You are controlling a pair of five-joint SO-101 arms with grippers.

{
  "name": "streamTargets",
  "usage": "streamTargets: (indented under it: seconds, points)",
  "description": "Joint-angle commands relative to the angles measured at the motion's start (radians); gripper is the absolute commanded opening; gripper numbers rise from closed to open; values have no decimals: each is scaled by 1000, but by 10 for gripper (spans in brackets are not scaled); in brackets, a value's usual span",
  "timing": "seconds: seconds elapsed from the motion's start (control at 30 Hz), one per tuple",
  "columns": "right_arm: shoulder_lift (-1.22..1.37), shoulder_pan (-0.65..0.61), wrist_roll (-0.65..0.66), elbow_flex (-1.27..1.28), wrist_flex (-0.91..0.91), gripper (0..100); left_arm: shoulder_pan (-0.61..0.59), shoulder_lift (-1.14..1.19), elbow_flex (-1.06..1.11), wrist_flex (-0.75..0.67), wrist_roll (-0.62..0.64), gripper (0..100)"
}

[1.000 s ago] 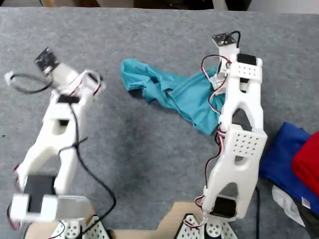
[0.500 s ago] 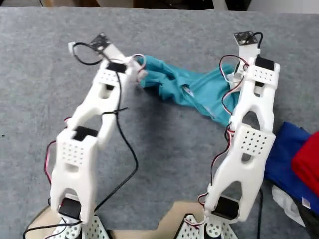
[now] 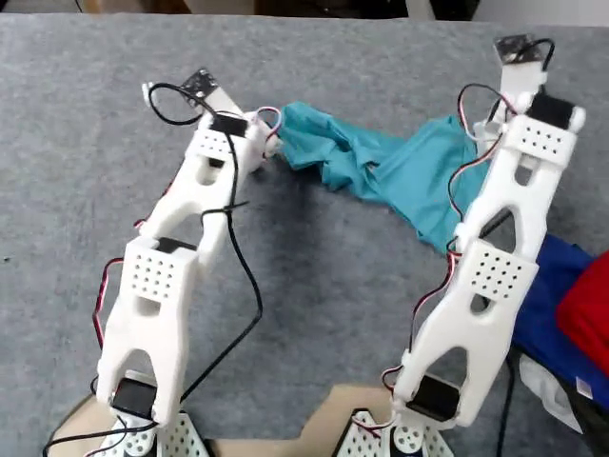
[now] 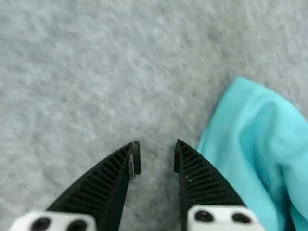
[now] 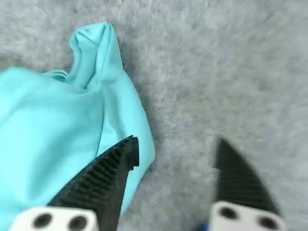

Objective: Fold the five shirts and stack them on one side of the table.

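Note:
A teal shirt [image 3: 400, 171] lies crumpled and stretched sideways across the far middle of the grey table [image 3: 314, 286]. My left gripper [image 4: 156, 156] is open at the shirt's left end [image 4: 260, 144]; the cloth lies just beside one finger and only carpet shows between the tips. In the high view the left gripper [image 3: 269, 144] touches that end. My right gripper [image 5: 175, 149] stands wide open at the shirt's right end, one finger [image 5: 118, 161] over the cloth edge [image 5: 53, 120], the other over bare carpet.
A folded blue shirt [image 3: 542, 305] with a red one [image 3: 585, 319] on top sits at the table's right edge, beside the right arm's base. A white tag or packet [image 3: 547, 381] lies in front of them. Open carpet spreads between the two arms.
The left arm swung from the far left over to the shirt's left end. The right arm moved right and farther back, and the shirt shifted right and stretched out with it.

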Motion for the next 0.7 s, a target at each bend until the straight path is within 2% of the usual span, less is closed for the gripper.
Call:
streamTargets:
  seconds: [0.0, 0.1, 0.23, 0.43, 0.53, 0.67]
  points:
    - [-5, -27, 46, -240, 124, 496, -54, -16, -60, 3, 8, 133]
    - [-4, -134, 86, -346, 203, 493, -114, -16, -60, 3, 9, 129]
    - [19, -337, 144, -286, 209, 493, -187, -16, -60, 5, 31, 129]
    - [148, -562, 74, -191, 101, 482, -258, -16, -63, -2, 89, 129]
    - [211, -608, 69, -191, 55, 384, -258, -16, -64, -3, 89, 129]
    - [282, -599, 68, -193, -12, 153, -258, -16, -68, -5, 87, 129]
